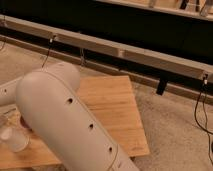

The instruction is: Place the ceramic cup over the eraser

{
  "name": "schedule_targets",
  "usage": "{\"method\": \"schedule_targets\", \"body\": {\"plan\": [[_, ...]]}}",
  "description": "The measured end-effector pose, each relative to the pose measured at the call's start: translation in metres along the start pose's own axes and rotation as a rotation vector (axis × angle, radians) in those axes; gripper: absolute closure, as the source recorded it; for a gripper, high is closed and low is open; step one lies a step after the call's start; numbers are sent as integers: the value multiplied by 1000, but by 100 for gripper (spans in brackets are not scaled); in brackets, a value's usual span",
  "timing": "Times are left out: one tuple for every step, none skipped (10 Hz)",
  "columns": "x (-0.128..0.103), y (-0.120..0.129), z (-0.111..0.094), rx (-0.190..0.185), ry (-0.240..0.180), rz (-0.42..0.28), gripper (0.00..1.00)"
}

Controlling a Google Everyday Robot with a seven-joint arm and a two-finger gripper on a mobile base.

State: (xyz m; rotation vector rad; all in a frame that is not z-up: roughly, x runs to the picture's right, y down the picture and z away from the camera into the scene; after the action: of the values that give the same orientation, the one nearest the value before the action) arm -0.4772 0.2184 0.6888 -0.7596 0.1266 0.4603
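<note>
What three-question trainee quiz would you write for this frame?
1. True or false: the ceramic cup is at the wooden board's right edge.
2. What hides much of the board's left part? A) the robot arm B) a box C) a cloth
3. Fill in: the end effector is low at the picture's ___ edge, beside the cup.
Key: 1 false (it is at the left); 2 A; 3 left.
</note>
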Motion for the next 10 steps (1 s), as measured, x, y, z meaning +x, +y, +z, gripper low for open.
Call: {"method": "schedule_targets", "body": {"plan": [[1, 0, 1, -9, 3, 5, 35], [1, 1, 4, -21, 5, 13, 35], [1, 1, 6, -30, 7, 18, 35], [1, 1, 8, -36, 11, 21, 35], [1, 1, 11, -45, 17, 24, 35], [1, 1, 13, -48, 23, 25, 35], [1, 0, 14, -47, 31, 26, 35], [1, -1, 16, -46, 38, 26, 35], [1, -1, 17, -45, 42, 24, 36], [0, -1, 18, -35, 43, 10, 44]]}}
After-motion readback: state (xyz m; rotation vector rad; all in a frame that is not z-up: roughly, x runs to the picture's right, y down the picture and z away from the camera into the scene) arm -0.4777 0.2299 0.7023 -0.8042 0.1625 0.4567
